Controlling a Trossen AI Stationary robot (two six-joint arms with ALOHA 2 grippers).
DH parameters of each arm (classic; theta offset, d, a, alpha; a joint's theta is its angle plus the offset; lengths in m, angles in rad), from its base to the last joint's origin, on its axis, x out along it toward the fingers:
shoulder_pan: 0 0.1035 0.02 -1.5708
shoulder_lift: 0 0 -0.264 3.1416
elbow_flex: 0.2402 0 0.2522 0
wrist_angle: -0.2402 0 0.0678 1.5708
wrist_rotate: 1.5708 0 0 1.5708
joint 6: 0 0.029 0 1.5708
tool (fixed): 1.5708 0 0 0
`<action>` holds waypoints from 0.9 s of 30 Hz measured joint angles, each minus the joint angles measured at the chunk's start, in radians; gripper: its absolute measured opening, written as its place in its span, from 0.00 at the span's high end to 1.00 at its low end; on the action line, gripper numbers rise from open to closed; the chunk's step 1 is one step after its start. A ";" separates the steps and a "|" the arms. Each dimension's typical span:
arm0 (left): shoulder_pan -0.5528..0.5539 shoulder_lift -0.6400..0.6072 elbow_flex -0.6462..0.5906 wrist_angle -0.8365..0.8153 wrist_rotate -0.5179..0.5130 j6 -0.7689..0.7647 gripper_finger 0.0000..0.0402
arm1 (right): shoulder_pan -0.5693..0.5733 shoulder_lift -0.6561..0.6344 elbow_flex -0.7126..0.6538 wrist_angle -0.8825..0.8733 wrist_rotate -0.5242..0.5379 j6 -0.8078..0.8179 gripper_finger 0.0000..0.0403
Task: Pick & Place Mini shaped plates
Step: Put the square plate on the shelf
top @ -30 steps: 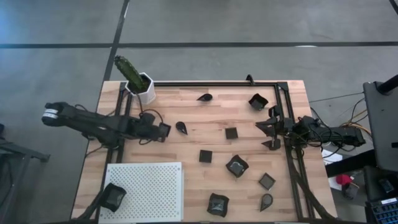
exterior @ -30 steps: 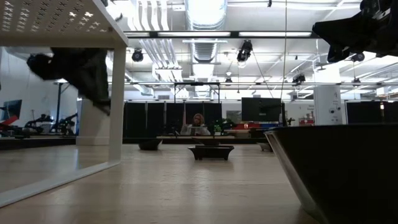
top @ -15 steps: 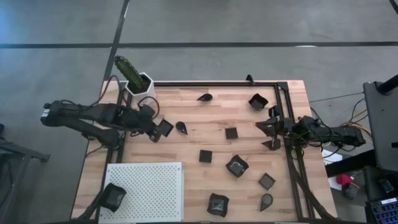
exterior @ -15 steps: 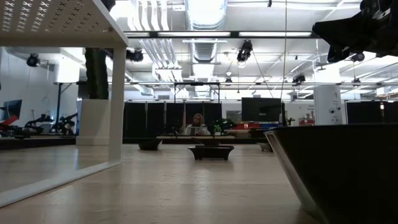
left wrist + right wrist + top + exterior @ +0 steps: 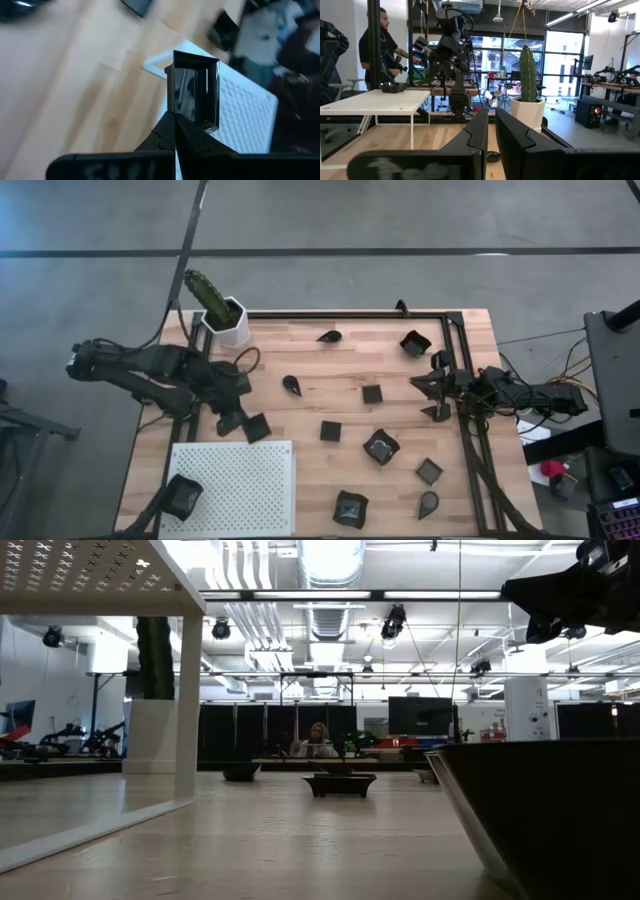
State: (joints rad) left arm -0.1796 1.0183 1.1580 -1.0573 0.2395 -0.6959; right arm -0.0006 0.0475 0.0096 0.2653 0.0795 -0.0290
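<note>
My left gripper (image 5: 246, 423) is shut on a small dark square plate (image 5: 258, 428) just above the far edge of the white perforated board (image 5: 240, 480). The wrist view shows the plate (image 5: 196, 90) beyond the fingertips (image 5: 175, 117). Another dark plate (image 5: 182, 495) lies on the board's near left corner. Several dark plates lie flat on the wood, among them a teardrop (image 5: 292, 384), a square (image 5: 330, 430) and a wavy one (image 5: 381, 446). My right gripper (image 5: 436, 392) waits shut at the table's right side. My left gripper pinches the square plate by one rim (image 5: 184, 114) between its two fingers. The fingers come slanting from the table's far left side. The plate is lifted clear and held roughly level beyond the fingertips, its hollow toward the wrist camera.
A white hexagonal pot with a green cactus (image 5: 225, 315) stands at the far left corner. A black frame (image 5: 455, 360) runs along the far and right edges. More plates lie at the far edge (image 5: 414, 343) and near right (image 5: 429, 471). A person (image 5: 380, 40) stands beyond the table.
My left gripper has gone from beside the teardrop plate toward the table's near edge, to the white board's far edge. It has turned on the way and carried the square plate along, clear of the table.
</note>
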 joint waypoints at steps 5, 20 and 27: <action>-0.056 0.000 0.000 -0.001 0.054 0.020 1.00 | 0.000 0.000 0.000 0.000 0.000 0.000 0.92; -0.314 0.027 -0.002 0.038 0.055 -0.054 1.00 | 0.000 0.000 0.000 0.000 0.000 -0.004 0.92; -0.381 0.075 -0.010 0.082 0.051 -0.069 1.00 | 0.000 0.000 0.000 -0.006 0.000 -0.004 0.92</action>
State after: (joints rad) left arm -0.5607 1.0933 1.1475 -0.9757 0.2901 -0.7646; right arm -0.0010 0.0475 0.0097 0.2592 0.0799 -0.0334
